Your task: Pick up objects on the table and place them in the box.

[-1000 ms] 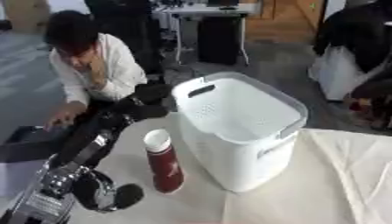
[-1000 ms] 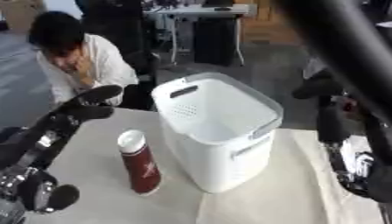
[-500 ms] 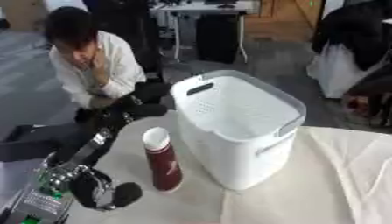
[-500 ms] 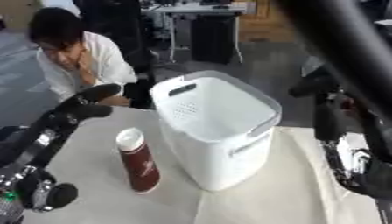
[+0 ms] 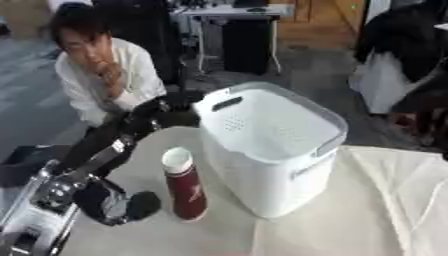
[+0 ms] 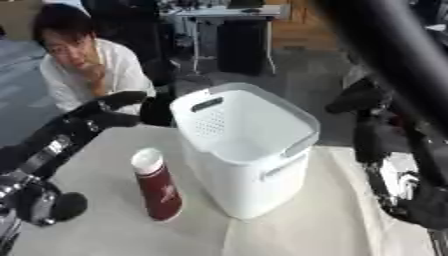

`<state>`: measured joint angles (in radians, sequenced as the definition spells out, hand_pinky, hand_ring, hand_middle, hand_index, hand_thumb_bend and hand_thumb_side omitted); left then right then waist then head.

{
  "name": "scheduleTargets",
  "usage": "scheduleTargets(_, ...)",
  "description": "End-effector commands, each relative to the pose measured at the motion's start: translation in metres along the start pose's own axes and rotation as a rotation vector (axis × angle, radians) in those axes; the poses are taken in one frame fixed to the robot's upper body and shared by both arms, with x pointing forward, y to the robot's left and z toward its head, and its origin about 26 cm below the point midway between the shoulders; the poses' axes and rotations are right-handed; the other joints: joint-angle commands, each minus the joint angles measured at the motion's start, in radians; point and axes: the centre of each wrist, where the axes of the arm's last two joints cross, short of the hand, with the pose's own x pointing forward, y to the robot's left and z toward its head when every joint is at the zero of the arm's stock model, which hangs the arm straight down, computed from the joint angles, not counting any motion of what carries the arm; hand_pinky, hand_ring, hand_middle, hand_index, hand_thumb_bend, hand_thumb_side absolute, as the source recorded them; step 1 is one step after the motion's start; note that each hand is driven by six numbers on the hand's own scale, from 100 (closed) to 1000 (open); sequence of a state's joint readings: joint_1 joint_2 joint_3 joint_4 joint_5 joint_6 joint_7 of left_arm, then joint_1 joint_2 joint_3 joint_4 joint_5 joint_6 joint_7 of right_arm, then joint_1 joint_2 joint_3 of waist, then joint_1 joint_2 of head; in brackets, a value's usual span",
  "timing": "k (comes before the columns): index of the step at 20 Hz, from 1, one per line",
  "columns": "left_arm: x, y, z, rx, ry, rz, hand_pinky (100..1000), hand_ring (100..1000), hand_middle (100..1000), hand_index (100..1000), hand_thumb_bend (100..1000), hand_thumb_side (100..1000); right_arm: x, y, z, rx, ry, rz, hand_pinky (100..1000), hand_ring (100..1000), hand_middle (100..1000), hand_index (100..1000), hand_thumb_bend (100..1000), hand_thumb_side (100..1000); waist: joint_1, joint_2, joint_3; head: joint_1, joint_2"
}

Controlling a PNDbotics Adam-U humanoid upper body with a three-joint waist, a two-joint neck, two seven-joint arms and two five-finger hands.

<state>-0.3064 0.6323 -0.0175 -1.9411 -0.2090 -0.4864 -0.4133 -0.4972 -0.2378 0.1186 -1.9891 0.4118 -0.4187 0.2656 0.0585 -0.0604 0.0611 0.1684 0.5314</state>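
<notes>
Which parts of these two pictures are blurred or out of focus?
Left eye view: the left robot hand is a soft dark blur; the red bottle label is unreadable. Right eye view: a near dark arm is heavily defocused; the white basket stays fairly clear.

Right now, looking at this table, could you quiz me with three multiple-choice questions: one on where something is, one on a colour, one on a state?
1. Where does the bottle stand?
A. Inside the basket
B. Left of the basket
C. Right of the basket

2. What colour is the bottle's body?
A. Dark red
B. Blue
C. Yellow

3. The bottle is:
A. Lying on its side
B. Held in a hand
C. Upright, untouched

Answers: 1 B, it stands on the table beside the white basket, on its left. 2 A, dark red under a white cap. 3 C, the left hand is to the left of it, apart.
</notes>
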Motion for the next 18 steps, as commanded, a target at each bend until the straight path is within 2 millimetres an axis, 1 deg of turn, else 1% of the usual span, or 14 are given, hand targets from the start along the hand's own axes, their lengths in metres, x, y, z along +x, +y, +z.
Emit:
scheduleTargets(1,-0.012,0.022,0.003,-0.18,0.106,-0.088,1000,1000,1000,1000,388,1000,0.003,-0.002,-0.002,0.009,-0.015,0.009,243,536,541,668,100,861,0.002,-0.011,-0.004,0.017,-0.018)
scheduleTargets(2,-0.016,0.026,0.003,-0.236,0.143,-0.105,1000,1000,1000,1000,396,1000,0.003,-0.002,-0.003,0.01,-0.015,0.008,243,536,541,668,100,862,0.003,-0.012,-0.005,0.019,-0.02)
scheduleTargets(3,-0.021,0.028,0.005,-0.288,0.176,-0.12,1000,1000,1000,1000,373,1000,0.003,-0.002,-0.003,0.011,-0.016,0.007,243,537,541,668,100,860,0.004,-0.013,-0.007,0.02,-0.021)
scheduleTargets(5,-0.031,0.033,0.008,-0.399,0.258,-0.144,1000,1000,1000,1000,368,1000,0.003,-0.002,-0.003,0.012,-0.017,0.005,244,537,541,668,100,860,0.006,-0.015,-0.01,0.026,-0.024)
scheduleTargets(8,-0.043,0.034,0.013,-0.495,0.329,-0.156,1000,1000,1000,1000,357,1000,0.003,-0.001,-0.003,0.014,-0.018,0.002,243,537,541,668,100,861,0.007,-0.016,-0.015,0.034,-0.024)
scheduleTargets(13,-0.056,0.026,0.023,-0.558,0.375,-0.13,1000,1000,1000,1000,342,1000,0.003,-0.001,-0.004,0.015,-0.019,0.0,243,537,541,668,100,861,0.008,-0.016,-0.017,0.039,-0.023)
scheduleTargets(18,-0.063,0.014,0.035,-0.579,0.382,-0.103,1000,1000,1000,1000,328,1000,0.003,-0.001,-0.004,0.017,-0.019,0.0,242,537,541,668,100,860,0.006,-0.015,-0.016,0.039,-0.021)
